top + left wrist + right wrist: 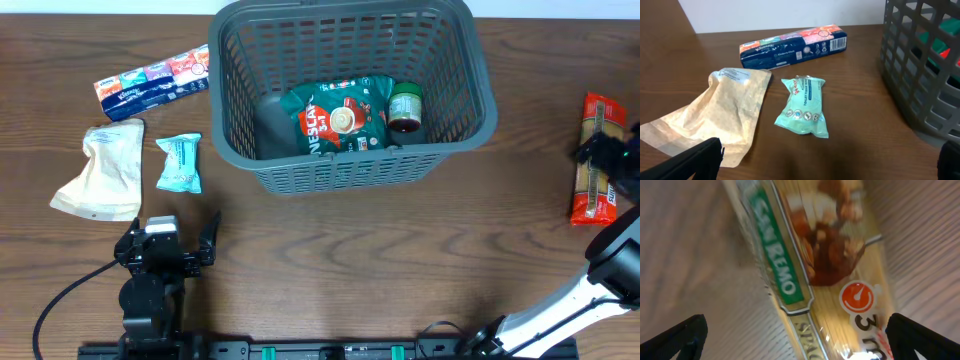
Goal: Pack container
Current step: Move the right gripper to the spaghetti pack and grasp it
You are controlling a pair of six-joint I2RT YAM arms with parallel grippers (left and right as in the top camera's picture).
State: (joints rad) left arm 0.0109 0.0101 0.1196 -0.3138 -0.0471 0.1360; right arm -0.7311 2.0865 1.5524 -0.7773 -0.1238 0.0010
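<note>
The container [340, 172], a dark grey lattice basket, stands at the back middle of the table; its wall also shows in the left wrist view [920, 75]. Inside it lie a green Nescafe packet [340, 118] and a small green-lidded jar [405, 107]. My right gripper [608, 158] is open over a San Remo spaghetti packet [597, 130] at the far right. In the right wrist view its fingers [800, 339] straddle the packet [825, 280]. My left gripper [170, 243] is open and empty at the front left [822, 167].
Left of the basket lie a blue tissue pack [152, 83] [792, 47], a beige pouch [102, 172] [715, 117] and a teal tissue packet [180, 162] [804, 105]. The spaghetti lies near the table's right edge.
</note>
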